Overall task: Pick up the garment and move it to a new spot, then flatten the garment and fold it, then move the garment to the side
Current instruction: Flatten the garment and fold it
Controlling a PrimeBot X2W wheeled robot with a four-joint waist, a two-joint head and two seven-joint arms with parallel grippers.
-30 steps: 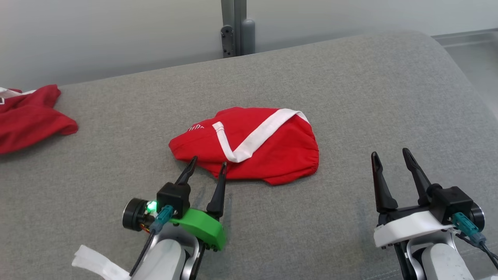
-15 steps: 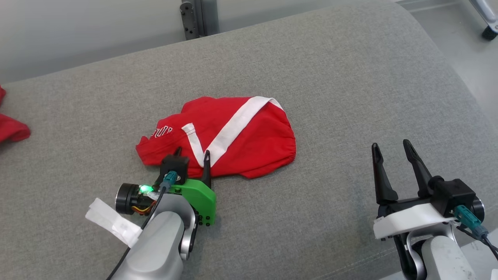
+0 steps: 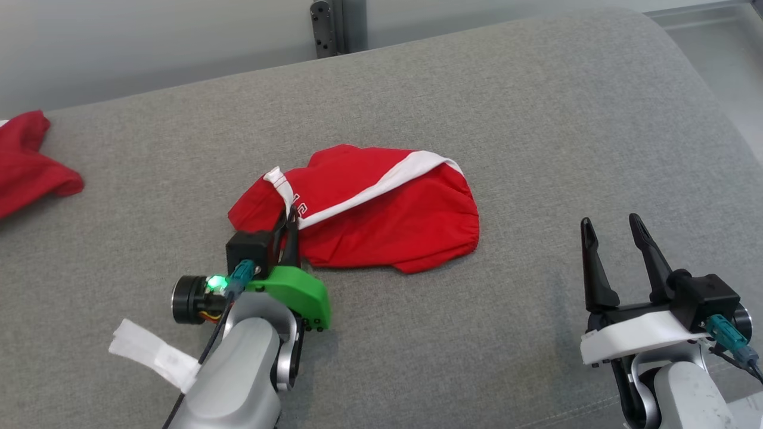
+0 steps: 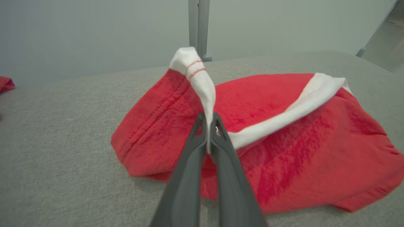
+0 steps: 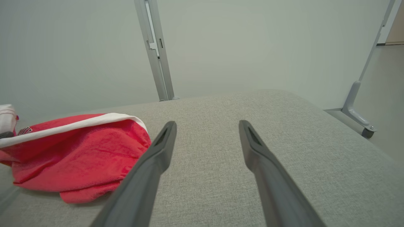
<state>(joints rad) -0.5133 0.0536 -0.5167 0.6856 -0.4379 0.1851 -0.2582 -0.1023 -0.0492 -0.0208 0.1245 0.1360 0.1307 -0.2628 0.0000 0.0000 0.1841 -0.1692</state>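
- The red garment point(image 3: 387, 220), edged with a white trim band point(image 3: 369, 190), is lying bunched directly ahead of the left gripper point(image 3: 290, 215) and well off to the left of the right gripper point(image 3: 611, 221).
- The left gripper's two dark fingers are pressing together on the white trim band at the garment's nearest corner. In the left wrist view the band is standing up above the fingertips in a peaked fold. The red cloth is spreading out beyond the fingertips and to their right, resting on the surface.
- A second red cloth point(image 3: 30, 161) is lying far out to the left of the left gripper, cut off by the edge of the head view.
- The grey woven surface point(image 3: 536, 149) is stretching under both grippers and rounding off at a corner beyond the right gripper, ahead and to its right.
- A pale wall point(image 3: 149, 42) is running behind the surface's far edge. A grey metal post point(image 3: 331, 27) is standing against it, straight ahead of the left gripper and past the garment.
- A strip of floor point(image 3: 715, 36) is showing beyond the rounded corner, ahead and to the right of the right gripper.
- The left arm's silver forearm is reaching forward, with a green mount point(image 3: 292, 292) behind the fingers and a green light point(image 3: 214, 281) glowing on the wrist.
- A piece of white tape point(image 3: 152, 354) is sticking out from the left side of that forearm.
- The right gripper is pointing ahead over bare grey fabric with its fingers spread wide, gripping nothing, and a white mount point(image 3: 638, 339) is sitting behind them.
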